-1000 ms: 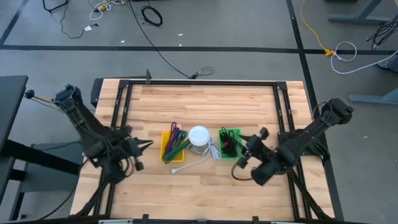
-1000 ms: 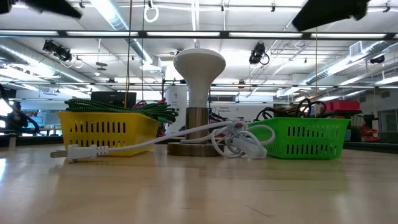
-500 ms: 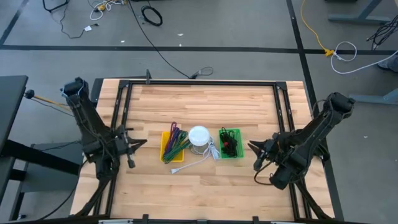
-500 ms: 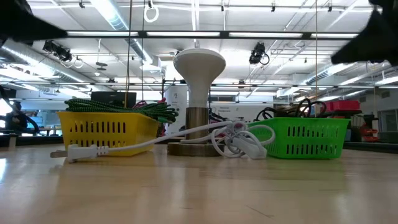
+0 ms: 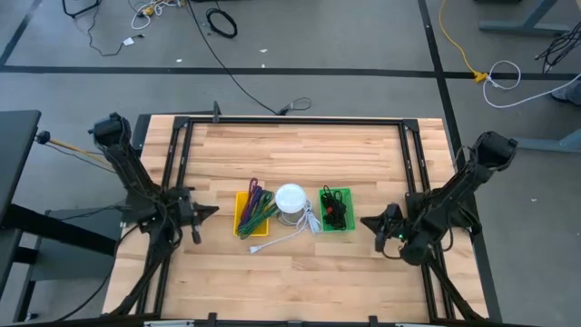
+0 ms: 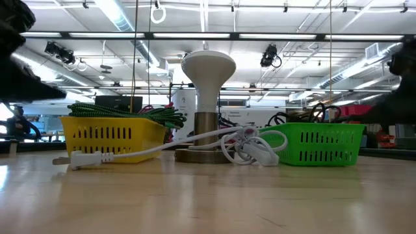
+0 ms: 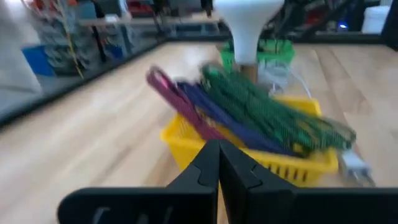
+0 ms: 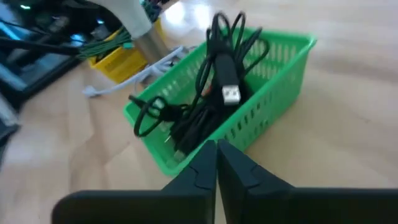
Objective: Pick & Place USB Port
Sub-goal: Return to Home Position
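A black USB cable (image 8: 208,106) lies coiled in the green basket (image 5: 336,209), its silver plug (image 8: 231,94) sticking up. My right gripper (image 8: 216,163) is shut and holds nothing; it hovers low just right of that basket (image 5: 364,221). My left gripper (image 7: 218,163), also shut and holding nothing, points at the yellow basket (image 5: 252,211) from its left (image 5: 213,212). The yellow basket holds green and purple cords (image 7: 261,112). Both baskets rest on the wooden table (image 5: 290,282).
A white lamp (image 5: 290,200) stands between the two baskets. Its white cord and plug (image 5: 260,245) trail toward the near edge, and a white cord bundle (image 6: 250,148) lies at its base. A black frame (image 5: 290,121) borders the table. Bare wood lies near and far of the baskets.
Both arms have come down from high above the table to just over it. My right gripper has drawn back toward the table's right edge, off the green basket, and has shut. My left gripper has sunk beside the yellow basket's left side.
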Tool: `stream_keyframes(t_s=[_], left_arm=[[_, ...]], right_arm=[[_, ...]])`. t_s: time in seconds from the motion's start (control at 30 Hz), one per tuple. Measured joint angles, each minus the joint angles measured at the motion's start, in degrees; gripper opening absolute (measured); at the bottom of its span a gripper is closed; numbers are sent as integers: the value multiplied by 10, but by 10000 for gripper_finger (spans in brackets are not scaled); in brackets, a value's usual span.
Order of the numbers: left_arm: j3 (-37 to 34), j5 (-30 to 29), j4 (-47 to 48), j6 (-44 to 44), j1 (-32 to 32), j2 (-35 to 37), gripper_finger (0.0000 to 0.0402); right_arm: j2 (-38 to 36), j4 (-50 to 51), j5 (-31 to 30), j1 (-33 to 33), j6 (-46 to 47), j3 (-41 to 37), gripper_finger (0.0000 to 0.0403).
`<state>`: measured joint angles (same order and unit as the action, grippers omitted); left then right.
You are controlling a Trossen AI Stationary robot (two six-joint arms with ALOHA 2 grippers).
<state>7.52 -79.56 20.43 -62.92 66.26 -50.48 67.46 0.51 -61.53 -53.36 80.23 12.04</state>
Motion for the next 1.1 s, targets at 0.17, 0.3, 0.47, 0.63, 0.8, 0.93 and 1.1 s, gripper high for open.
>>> stream_keyframes(t_s=[0.17, 0.3, 0.47, 0.63, 0.8, 0.93, 1.1], left_arm=[[-17, 81, -43, -7, -6, -5, 13], [-17, 150, -46, -6, -7, -4, 22], [-18, 243, -49, -5, -7, -4, 25], [-18, 326, -49, -5, -7, -4, 25], [-18, 380, -49, -5, -7, -4, 25], [-18, 400, -49, -5, -7, -2, 25], [-22, 407, -63, -5, -7, 66, 25]], right_arm=[[0, -139, 36, 0, -29, -72, 6], [0, -143, 99, 0, 29, -107, 6], [0, -126, 170, 0, -59, -109, 17], [1, -169, 182, 0, -252, -112, 21], [1, -196, 236, 15, -325, -112, 22], [-1, -203, 274, 16, -325, -112, 22], [-60, -166, 331, 31, -327, -112, 22]])
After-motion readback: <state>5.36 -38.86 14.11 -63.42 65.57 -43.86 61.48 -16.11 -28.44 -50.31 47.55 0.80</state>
